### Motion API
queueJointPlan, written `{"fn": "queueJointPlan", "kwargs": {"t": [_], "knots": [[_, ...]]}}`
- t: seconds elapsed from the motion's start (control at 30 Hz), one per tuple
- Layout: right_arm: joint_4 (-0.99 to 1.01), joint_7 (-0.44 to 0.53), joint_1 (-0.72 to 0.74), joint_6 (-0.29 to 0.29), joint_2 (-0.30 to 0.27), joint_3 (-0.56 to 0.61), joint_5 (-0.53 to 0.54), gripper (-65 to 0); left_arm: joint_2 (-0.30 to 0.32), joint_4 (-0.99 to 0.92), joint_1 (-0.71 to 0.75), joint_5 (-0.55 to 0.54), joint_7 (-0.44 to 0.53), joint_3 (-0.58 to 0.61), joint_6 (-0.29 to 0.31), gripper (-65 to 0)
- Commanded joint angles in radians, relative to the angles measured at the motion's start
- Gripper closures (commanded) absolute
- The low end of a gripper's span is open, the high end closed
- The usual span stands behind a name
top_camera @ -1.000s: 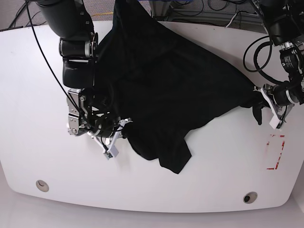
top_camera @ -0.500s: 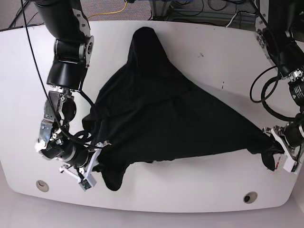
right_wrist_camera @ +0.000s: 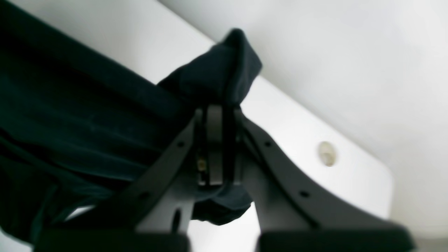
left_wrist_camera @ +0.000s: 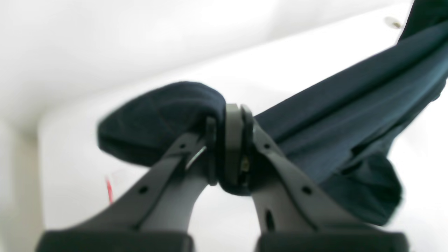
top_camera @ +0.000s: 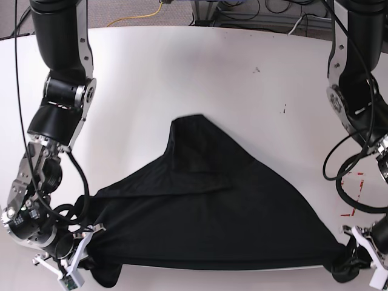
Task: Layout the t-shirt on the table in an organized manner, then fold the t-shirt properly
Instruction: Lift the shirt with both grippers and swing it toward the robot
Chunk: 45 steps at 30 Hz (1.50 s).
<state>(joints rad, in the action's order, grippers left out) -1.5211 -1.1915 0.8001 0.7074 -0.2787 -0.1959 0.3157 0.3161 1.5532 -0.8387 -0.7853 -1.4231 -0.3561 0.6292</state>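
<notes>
The black t-shirt [top_camera: 212, 212] hangs from both my grippers over the white table [top_camera: 182, 79], pulled taut into a wide triangle along the near edge, with its peak at mid-table. My right gripper [top_camera: 91, 239] is shut on the shirt's near-left corner, and the wrist view shows its jaws [right_wrist_camera: 220, 115] pinching a fold of the t-shirt [right_wrist_camera: 87, 115]. At the near-right corner my left gripper [top_camera: 354, 257] is shut on the other end. In its wrist view the gripper [left_wrist_camera: 229, 115] clamps bunched t-shirt [left_wrist_camera: 350, 115] fabric well above the table [left_wrist_camera: 280, 52].
A red tape outline [top_camera: 354, 194] marks the table near the left arm, also seen as the red tape [left_wrist_camera: 109, 187] in the left wrist view. A metal grommet [right_wrist_camera: 326, 153] sits beside the right gripper, and another grommet [left_wrist_camera: 392, 22] lies beyond the shirt. Cables [top_camera: 242, 12] run behind the far edge.
Both grippers have drawn toward the near edge and further apart, dragging the t-shirt with them. Its far end has slid from the back of the table to the middle, and the fabric has stretched flatter.
</notes>
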Motion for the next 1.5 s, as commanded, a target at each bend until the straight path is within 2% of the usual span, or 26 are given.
{"fn": "queueJointPlan", "kwargs": {"t": [0.0,0.1,0.2,0.33,0.5,0.67,0.83,1.0,1.17,1.27,1.4,1.47], "knots": [[0.023,0.011,0.120,-0.009,-0.026,-0.004,-0.020,0.0,0.018,0.011,-0.113,0.014,0.027,0.018,0.005,0.0],[0.080,0.011,0.189,-0.009,-0.029,-0.003,-0.022,0.0,-0.018,0.011,-0.198,0.068,0.027,0.035,0.008,0.0],[0.133,0.011,0.278,-0.009,-0.060,-0.003,-0.020,0.0,-0.065,0.011,-0.293,0.129,0.027,0.035,0.010,0.0],[0.173,0.011,0.367,-0.009,-0.067,0.019,-0.020,0.0,-0.087,-0.017,-0.394,0.169,0.027,0.035,0.010,0.0],[0.219,0.011,0.465,-0.009,-0.087,0.051,-0.020,0.0,-0.087,-0.132,-0.470,0.175,0.027,0.035,0.010,0.0],[0.227,0.011,0.480,-0.009,-0.106,0.052,-0.020,0.0,-0.082,-0.156,-0.470,0.177,0.027,0.033,0.010,0.0],[0.227,0.011,0.480,-0.009,-0.130,0.052,-0.020,0.0,-0.051,-0.156,-0.470,0.172,0.027,0.032,0.010,0.0],[0.227,0.006,0.470,-0.009,-0.139,0.052,-0.020,0.0,-0.030,-0.159,-0.470,0.172,0.027,0.030,0.010,0.0],[0.162,-0.066,0.404,-0.009,-0.155,0.048,0.013,0.0,-0.021,-0.155,-0.429,0.155,0.027,0.030,0.010,0.0],[0.075,-0.107,0.316,-0.009,-0.167,0.046,0.063,0.0,0.010,-0.155,-0.377,0.122,0.027,0.029,0.010,0.0],[-0.060,-0.121,0.164,-0.009,-0.173,0.043,0.096,0.0,0.018,-0.152,-0.282,0.077,0.027,0.029,0.010,0.0],[-0.134,-0.123,0.064,-0.009,-0.172,0.005,0.099,0.0,0.019,-0.121,-0.215,0.063,0.027,0.027,0.010,0.0]]}}
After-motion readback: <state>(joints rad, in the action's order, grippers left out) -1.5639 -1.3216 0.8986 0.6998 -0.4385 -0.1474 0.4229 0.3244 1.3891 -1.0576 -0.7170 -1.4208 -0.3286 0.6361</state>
